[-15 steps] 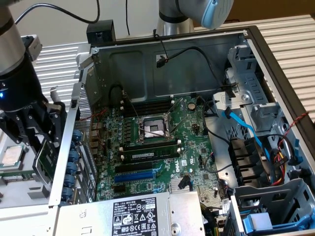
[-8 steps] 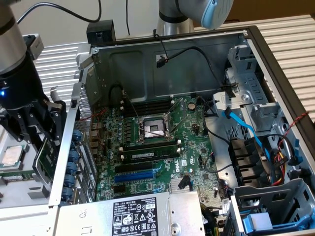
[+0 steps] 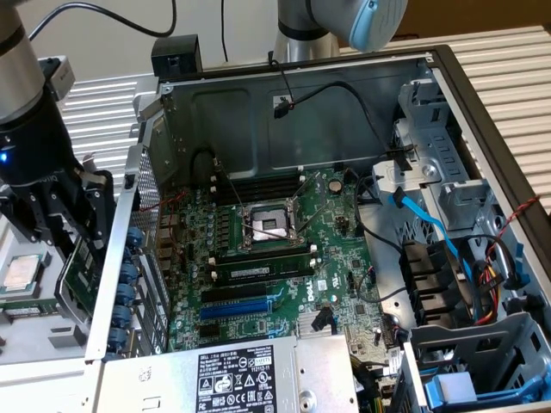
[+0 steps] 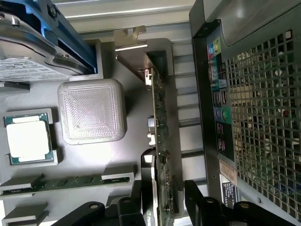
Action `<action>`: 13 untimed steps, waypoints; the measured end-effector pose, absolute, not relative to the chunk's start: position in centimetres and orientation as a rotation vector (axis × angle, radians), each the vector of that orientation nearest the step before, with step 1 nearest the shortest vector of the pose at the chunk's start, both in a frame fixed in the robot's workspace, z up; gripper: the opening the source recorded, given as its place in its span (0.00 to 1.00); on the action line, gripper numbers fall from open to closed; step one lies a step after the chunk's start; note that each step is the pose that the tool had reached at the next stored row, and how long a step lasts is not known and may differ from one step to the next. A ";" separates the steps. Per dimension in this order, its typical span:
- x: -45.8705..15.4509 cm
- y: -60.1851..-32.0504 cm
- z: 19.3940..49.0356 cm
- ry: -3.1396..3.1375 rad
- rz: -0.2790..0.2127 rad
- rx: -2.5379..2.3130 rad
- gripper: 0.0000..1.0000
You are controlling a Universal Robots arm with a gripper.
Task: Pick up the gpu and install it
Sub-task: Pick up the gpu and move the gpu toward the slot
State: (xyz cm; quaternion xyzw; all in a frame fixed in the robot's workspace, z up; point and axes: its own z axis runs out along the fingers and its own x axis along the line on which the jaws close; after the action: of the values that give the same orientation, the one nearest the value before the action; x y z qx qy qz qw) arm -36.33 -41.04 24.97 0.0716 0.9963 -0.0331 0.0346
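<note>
Hovering at nine o'clock in the exterior view, just outside the perforated sheet-metal computer case point(image 3: 116, 292), the black-fingered end effector point(image 4: 164, 195) was released, its fingers spread to either side of the small gpu point(image 4: 160, 132). That thin green circuit board stood on edge in the matte grey moulded tray point(image 4: 94, 160), with its bent silver bracket point(image 4: 128, 40) at the end away from the fingers. A square metal-capped processor point(image 4: 28, 139) lay nearby.

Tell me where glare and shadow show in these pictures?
Wrist view: glare whitens the clear ribbed block and the processor's metal lid. Exterior view: the case's inner wall lies shaded, the slatted table outside it bright.
</note>
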 end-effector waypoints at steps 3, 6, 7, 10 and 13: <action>-36.4 -41.0 24.9 3.062 -0.104 0.220 0.49; -36.5 -41.0 24.7 3.057 -0.108 0.220 0.49; -36.5 -41.0 24.6 3.055 -0.108 0.220 0.49; -36.5 -41.0 24.5 3.054 -0.109 0.219 0.49; -36.5 -41.0 24.5 3.054 -0.109 0.220 0.46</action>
State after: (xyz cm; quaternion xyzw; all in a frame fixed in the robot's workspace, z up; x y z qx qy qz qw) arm -36.54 -41.03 24.47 0.0716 0.9960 -0.0356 0.0389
